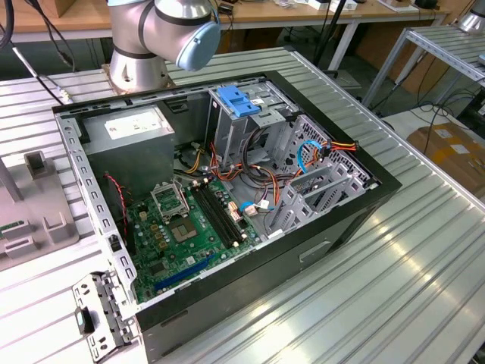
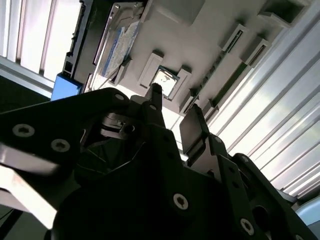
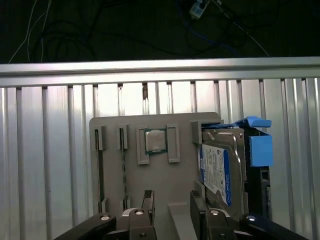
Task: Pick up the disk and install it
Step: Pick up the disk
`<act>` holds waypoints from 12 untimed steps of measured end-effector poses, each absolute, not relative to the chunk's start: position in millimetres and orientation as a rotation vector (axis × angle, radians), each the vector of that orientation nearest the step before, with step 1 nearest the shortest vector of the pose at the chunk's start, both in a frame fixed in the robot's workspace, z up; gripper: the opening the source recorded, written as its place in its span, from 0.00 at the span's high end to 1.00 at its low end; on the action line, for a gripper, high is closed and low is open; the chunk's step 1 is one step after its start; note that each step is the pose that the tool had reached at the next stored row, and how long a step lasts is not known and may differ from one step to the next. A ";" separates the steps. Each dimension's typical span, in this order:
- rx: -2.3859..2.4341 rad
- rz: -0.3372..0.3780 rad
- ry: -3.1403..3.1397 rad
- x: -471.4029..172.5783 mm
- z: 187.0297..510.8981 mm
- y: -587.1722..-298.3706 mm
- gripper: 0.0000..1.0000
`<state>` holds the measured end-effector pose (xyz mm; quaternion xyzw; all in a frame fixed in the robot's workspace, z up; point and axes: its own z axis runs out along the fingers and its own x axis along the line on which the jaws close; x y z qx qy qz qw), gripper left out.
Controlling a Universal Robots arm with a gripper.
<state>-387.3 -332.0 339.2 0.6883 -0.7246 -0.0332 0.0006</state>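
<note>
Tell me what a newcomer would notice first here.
The open computer case sits on the slatted table in the exterior view's middle, its green motherboard bare. In the first wrist view the disk stands on edge in a grey holder tray, blue rails showing, beside a small processor chip, with the open gripper poised over the tray.

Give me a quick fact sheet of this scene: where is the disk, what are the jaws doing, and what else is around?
disk: at the edge of the grey tray, blue rails on, not gripped
jaws: open, empty, over the tray, near the disk
also on tray: a processor chip
computer case: lid off, lying on the metal table, motherboard exposed
installation: not yet done
</note>
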 end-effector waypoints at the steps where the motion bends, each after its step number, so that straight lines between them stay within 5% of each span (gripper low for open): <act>1: 2.162 -0.104 -2.275 -387.4 339.2 -329.5 0.58; 12: 2.173 -0.104 -2.265 -387.3 339.2 -308.3 0.58</act>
